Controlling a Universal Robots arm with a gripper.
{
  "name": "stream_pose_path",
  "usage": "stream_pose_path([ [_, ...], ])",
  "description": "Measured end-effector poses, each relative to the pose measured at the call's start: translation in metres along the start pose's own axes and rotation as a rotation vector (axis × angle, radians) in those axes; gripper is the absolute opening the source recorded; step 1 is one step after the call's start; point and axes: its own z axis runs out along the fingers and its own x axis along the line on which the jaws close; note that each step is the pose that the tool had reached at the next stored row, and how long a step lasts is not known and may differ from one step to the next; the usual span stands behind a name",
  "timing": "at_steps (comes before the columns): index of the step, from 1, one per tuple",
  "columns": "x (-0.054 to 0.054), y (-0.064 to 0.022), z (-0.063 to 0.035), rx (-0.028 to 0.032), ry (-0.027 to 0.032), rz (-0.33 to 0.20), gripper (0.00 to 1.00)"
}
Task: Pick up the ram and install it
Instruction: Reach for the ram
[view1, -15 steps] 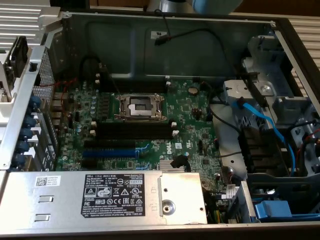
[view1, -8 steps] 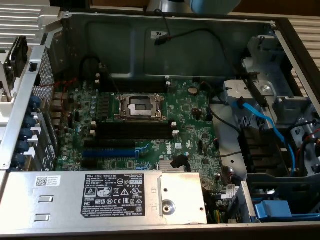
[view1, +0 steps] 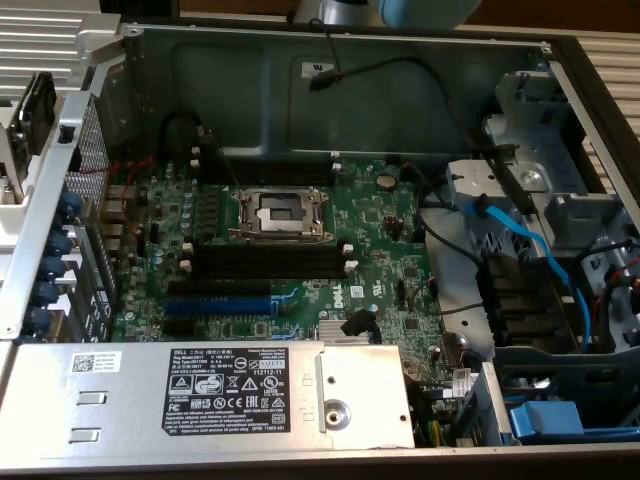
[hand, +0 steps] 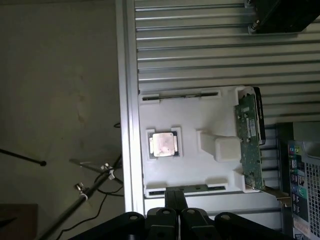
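One risk: the gripper (hand: 175, 196), clenched shut over the ram (hand: 196, 188) at the white tray's (hand: 200, 116) edge, may knock it rather than straddle it.

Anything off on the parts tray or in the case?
Nothing stands out. The ram lies straight in the white tray's edge slot, with the shut gripper high above it. The processor chip sits square in its pocket. In the case, the black memory slots stand empty, undamaged.
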Motion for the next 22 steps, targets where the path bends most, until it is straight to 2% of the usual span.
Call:
stream_pose_path([
  [8,0.0000,0.0000,0.0000,0.0001,0.0001,0.000,0.10],
  [9,0.0001,0.0000,0.0000,-0.0002,0.0007,-0.024,0.10],
  [18,0.0001,0.0001,0.0000,-0.0035,0.0106,-0.352,0.10],
  [22,0.0001,0.0001,0.0000,-0.0043,0.0129,-0.427,0.10],
])
